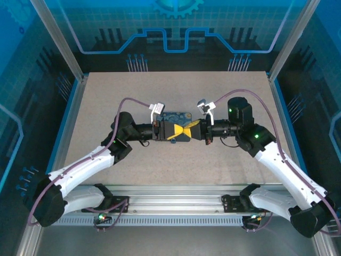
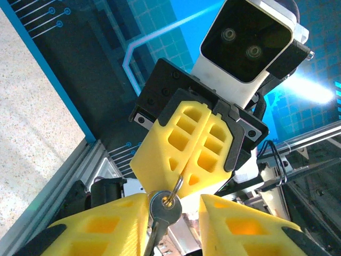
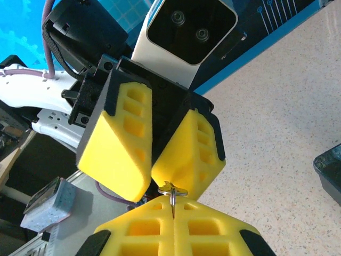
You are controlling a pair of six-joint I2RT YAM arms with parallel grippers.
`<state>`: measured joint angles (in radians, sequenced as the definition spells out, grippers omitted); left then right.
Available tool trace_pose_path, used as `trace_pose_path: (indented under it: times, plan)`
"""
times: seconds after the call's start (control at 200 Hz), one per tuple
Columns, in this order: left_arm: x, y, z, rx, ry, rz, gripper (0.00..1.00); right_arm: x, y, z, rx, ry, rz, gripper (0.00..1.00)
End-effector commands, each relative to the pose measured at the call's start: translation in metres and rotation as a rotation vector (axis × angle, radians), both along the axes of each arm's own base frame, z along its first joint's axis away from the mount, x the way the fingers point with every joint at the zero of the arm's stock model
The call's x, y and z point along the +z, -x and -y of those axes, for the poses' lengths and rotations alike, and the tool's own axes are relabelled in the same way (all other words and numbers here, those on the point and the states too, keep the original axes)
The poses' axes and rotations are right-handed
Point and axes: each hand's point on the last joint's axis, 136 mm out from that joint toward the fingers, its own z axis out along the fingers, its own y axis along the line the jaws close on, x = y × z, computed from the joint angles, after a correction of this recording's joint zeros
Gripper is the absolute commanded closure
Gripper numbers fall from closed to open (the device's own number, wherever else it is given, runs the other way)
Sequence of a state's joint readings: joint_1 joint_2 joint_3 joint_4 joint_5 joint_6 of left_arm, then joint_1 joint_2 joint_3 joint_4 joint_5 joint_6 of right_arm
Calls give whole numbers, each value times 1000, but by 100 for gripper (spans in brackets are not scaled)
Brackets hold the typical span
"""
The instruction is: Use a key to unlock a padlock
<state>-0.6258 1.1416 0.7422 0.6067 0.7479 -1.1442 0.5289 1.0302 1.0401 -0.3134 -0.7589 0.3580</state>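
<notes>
My two grippers meet tip to tip above the middle of the table (image 1: 106, 106). The key (image 2: 166, 209), small and silver, hangs between the yellow fingers of my left gripper (image 2: 173, 202). It rests against the left finger, with a gap on the other side. A thin wire ring (image 2: 177, 188) runs through the key's head. My right gripper (image 3: 173, 207) is shut on that ring (image 3: 173, 200), and the key's head (image 3: 173, 190) sits edge-on just past its tips. From above, the left gripper (image 1: 178, 130) and right gripper (image 1: 188, 129) nearly touch. The padlock just shows below the grippers.
A dark blue box with yellow swirls (image 1: 177, 115) lies on the table just behind and under the grippers, its rim (image 3: 330, 165) near the right wrist. Metal posts and blue panels wall the table. A rail (image 1: 176, 194) runs along the near edge.
</notes>
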Motion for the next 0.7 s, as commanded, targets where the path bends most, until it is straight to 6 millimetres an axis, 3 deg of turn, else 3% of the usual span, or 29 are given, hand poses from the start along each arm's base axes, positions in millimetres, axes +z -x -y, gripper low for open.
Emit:
trace_pose_path:
  times: [0.0,0.11,0.47,0.56,0.695]
  plan:
    - [5,3,-2,4,9,34,75,8,2,5,-8,1,28,100]
    - [4,4,-2,3,7,33,82,7,1,6,-13,2,30,100]
    - [-1,3,-5,16,-12,27,86,9,1,14,-34,-3,35,100]
    - [-1,3,-5,17,-10,28,94,7,3,15,-30,-2,30,100]
    - [-1,3,-5,17,-10,27,96,4,5,14,-21,-3,22,100]
